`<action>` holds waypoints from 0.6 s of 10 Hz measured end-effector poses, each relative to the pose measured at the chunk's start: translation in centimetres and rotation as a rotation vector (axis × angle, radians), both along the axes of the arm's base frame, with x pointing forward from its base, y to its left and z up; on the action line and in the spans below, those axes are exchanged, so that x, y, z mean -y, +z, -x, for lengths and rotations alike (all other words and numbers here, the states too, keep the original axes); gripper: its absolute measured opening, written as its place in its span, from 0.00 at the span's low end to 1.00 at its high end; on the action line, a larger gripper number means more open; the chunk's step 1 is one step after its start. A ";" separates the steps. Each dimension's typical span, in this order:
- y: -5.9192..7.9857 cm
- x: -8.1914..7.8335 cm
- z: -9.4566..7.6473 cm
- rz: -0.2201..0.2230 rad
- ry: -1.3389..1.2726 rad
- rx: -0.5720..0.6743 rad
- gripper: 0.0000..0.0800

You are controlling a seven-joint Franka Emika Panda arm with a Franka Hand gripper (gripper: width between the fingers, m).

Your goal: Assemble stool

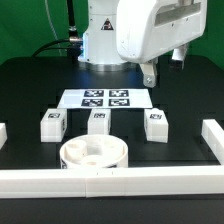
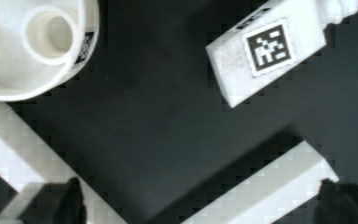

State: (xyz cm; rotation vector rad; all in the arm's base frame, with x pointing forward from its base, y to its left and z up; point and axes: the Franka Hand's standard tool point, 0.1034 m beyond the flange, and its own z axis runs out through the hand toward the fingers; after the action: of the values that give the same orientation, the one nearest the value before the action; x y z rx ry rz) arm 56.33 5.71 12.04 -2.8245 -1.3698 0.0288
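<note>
1. the panda arm's gripper (image 1: 152, 72) hangs high over the black table (image 1: 30, 90), near the corner of the front rail and the right side rail, touching nothing.
2. in the wrist view the two dark fingertips (image 2: 51, 200) stand wide apart at the edge of the picture, the gripper (image 2: 197, 200) spread and empty, with only table and a white rail under the gap.
3. the stool's round seat disc (image 1: 95, 154) lies flat near the front rail (image 1: 120, 182), just behind it, inner sockets facing up; the wrist view catches part of the seat disc (image 2: 25, 45).
4. three leg blocks sit in a row between marker board and disc, none touching it: the left leg block (image 1: 52, 123), the middle leg block (image 1: 98, 122) and the right leg block (image 1: 155, 123), each with a black-and-white tag on top.
5. one tagged leg block (image 2: 265, 50) shows in the wrist view, apart from the disc; which of the three it is cannot be told.
6. side rails (image 1: 213, 140) close in the work area at both edges.
</note>
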 end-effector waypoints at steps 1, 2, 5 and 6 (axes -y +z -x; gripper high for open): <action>0.0 0.0 0.0 0.000 0.000 0.000 0.81; 0.0 0.0 0.0 0.000 0.000 0.000 0.81; -0.1 0.2 0.0 0.000 0.016 0.003 0.81; -0.9 1.5 0.4 -0.001 0.083 0.018 0.81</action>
State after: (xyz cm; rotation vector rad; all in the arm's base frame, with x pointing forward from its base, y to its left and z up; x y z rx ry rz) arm 55.96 4.23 11.13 -2.7728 -1.4892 0.0027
